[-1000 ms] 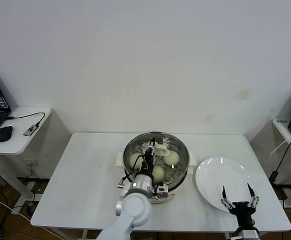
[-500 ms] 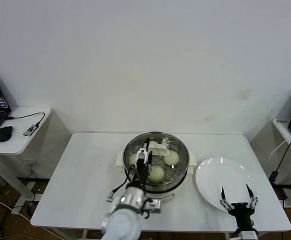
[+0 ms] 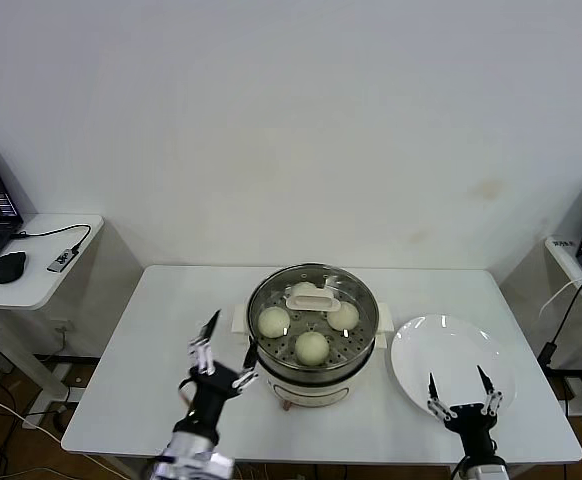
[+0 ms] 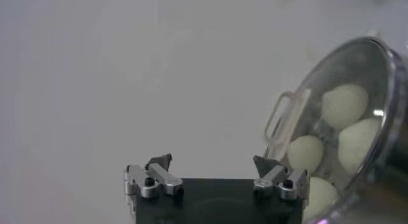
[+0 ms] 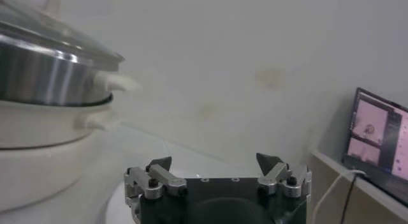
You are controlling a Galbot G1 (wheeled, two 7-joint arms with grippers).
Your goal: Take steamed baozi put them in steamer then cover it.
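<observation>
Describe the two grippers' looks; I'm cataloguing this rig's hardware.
Both match. The left gripper and right gripper each have a black block body carrying two silver metal finger mounts with black screws, ending in dark pointed tips. From the head view, the fingers look pale with dark tips on black wrists.

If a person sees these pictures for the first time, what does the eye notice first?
The shiny steamer at the table's centre, its glass lid on and white buns inside. An empty white plate lies on its right. Both claws, left and right, hang open at the near edge.
</observation>
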